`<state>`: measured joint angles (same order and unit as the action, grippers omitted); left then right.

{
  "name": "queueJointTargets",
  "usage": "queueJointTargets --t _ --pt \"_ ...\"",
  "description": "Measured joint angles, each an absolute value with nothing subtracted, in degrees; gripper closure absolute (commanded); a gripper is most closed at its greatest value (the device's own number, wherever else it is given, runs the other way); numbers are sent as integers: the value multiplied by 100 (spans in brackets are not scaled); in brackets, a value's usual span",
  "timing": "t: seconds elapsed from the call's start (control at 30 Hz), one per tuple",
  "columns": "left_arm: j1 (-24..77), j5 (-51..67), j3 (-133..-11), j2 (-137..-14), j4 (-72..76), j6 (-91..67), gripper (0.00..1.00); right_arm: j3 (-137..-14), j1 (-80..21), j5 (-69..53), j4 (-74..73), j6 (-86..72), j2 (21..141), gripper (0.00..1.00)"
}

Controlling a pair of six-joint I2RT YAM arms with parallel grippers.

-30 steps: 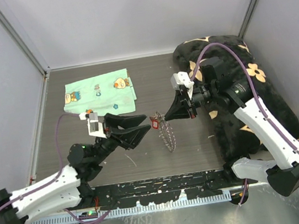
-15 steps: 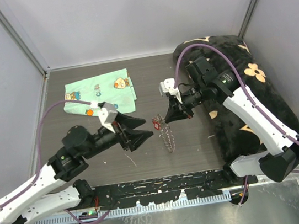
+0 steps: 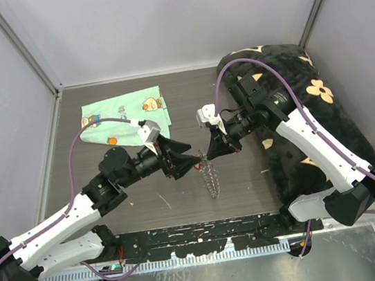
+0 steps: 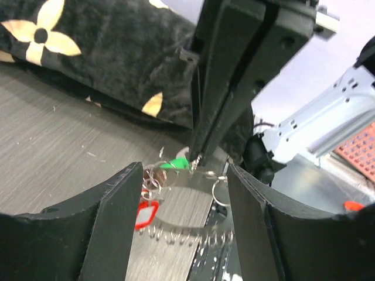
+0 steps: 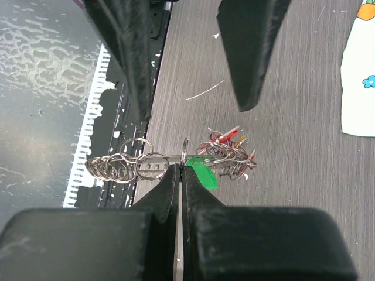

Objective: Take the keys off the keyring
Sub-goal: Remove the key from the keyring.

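The keyring (image 3: 210, 173) is a thin silver loop fringed with small rings, hanging edge-on above the table. My right gripper (image 3: 208, 154) is shut on its top rim, as the right wrist view (image 5: 180, 170) shows. The keys (image 5: 227, 151), with red, orange and green heads, bunch on the wire just right of the shut fingers. My left gripper (image 3: 191, 159) is open, and its fingers (image 4: 120, 205) stand just short of the keyring (image 4: 187, 234) without touching it. A red-headed key (image 4: 146, 213) and a green one (image 4: 176, 163) hang just beyond them.
A mint-green cartoon-print cloth (image 3: 125, 118) lies at the back left. A black cushion with tan flowers (image 3: 310, 120) fills the right side, under the right arm. A black rail (image 3: 201, 240) runs along the near edge. Walls close in left, right and back.
My left gripper has moved right toward the keyring, so its open fingers are now just short of it. My right gripper has lowered slightly, still holding the keyring.
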<state>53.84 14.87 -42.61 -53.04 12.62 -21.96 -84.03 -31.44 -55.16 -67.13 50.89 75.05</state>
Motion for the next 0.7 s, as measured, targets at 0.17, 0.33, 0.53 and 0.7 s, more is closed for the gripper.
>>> queueJointTargets --t 0.17,0.33,0.53,0.7 --pt "5120 1817 -4224 -5505 1828 -2613 44 -8403 -3144 -5518 -6737 5092 7505 99" --pt "5120 2084 -4152 -5754 2213 -2941 47 -8403 -3144 -5520 -6737 5092 7505 99" --pt "5120 2274 -4088 -5929 2563 -3218 54 -8403 -3144 -5546 -6737 5092 7505 99" --pt "5120 2379 -4088 -6108 2744 -3336 58 -8403 -3144 -5564 -6740 5092 7505 99"
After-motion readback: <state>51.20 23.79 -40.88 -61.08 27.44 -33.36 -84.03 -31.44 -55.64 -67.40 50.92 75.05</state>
